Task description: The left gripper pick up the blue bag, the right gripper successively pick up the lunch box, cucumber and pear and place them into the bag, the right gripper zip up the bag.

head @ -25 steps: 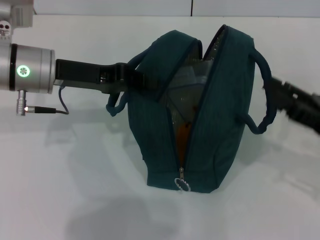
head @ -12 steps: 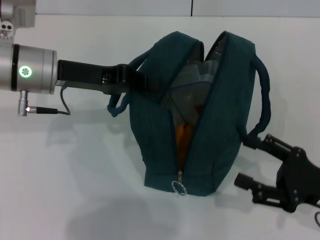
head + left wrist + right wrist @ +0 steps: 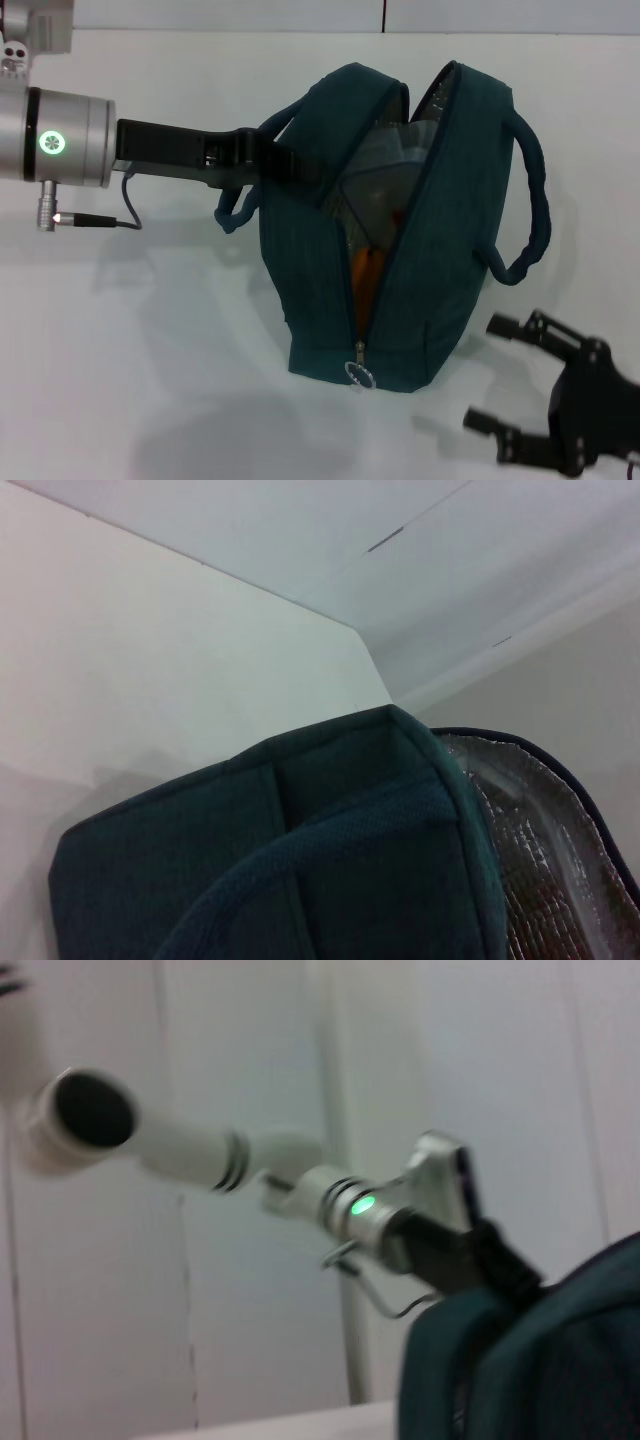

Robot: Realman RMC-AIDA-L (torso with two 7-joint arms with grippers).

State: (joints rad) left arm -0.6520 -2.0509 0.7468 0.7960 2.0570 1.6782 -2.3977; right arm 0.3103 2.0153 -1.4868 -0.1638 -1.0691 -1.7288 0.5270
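Inside unzipped blue bag [image 3: 430, 290]: orange pear [image 3: 366, 275].

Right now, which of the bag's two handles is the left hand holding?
The handle on the robot's left side of the bag; the left hand is at it. The other handle hangs free, above the open right hand.

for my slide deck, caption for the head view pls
Left gripper holds the unzipped blue bag upright; open right gripper beside it.

The teal-blue bag [image 3: 400, 230] is stood upright on the tabletop [image 3: 150, 380], unzipped, its silver lining exposed. The clear lunch box [image 3: 385, 165] and the orange pear [image 3: 366, 275] are seen inside through the gap. The zipper ring [image 3: 361, 374] is hung at the base.
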